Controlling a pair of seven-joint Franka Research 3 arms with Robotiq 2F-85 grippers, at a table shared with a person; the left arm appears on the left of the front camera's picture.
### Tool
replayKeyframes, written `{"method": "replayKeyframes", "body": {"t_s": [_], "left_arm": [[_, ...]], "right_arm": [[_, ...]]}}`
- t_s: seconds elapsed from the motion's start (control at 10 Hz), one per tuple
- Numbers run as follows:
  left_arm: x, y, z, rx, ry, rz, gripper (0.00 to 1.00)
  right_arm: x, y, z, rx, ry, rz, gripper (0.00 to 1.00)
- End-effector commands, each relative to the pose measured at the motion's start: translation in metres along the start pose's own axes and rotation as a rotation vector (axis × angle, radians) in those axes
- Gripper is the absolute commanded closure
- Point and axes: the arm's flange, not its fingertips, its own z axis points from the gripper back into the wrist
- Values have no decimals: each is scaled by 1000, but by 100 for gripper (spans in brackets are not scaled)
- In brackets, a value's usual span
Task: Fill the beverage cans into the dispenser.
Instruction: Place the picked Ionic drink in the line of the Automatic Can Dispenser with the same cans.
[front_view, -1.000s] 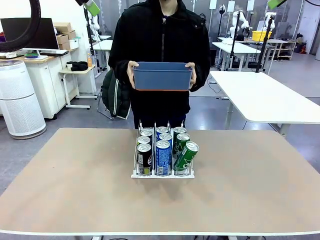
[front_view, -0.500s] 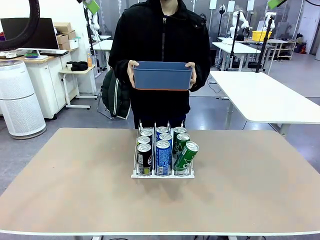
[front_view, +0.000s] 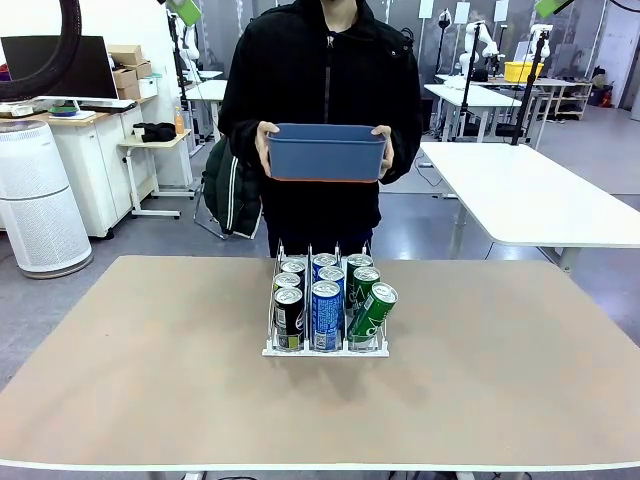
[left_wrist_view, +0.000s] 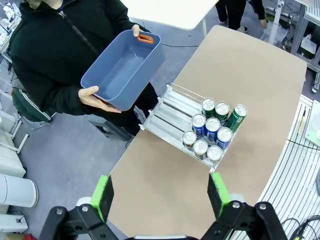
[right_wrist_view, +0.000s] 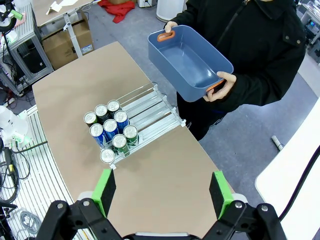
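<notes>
Standing in the white wire-and-plastic dispenser (front_view: 325, 330), slim green, blue and dark beverage cans (front_view: 326, 315) are being partly hidden behind each other. Both the left gripper (left_wrist_view: 162, 195) and the right gripper (right_wrist_view: 162, 192) are being held spread and empty.

Person in black jacket (front_view: 325, 90) stands at far side of tan bench (front_view: 150, 370), holding empty blue bin (front_view: 325, 152) w/ orange handles at chest height. White air purifier (front_view: 38, 200) at left.
</notes>
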Motion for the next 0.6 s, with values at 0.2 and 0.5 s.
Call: {"method": "replayKeyframes", "body": {"t_s": [0.2,0.5], "left_arm": [[-1,1,1,-2,3,4,0],[-1,1,1,-2,3,4,0]], "right_arm": [[-1,3,-1,2,5,-4,0],[-1,3,-1,2,5,-4,0]]}}
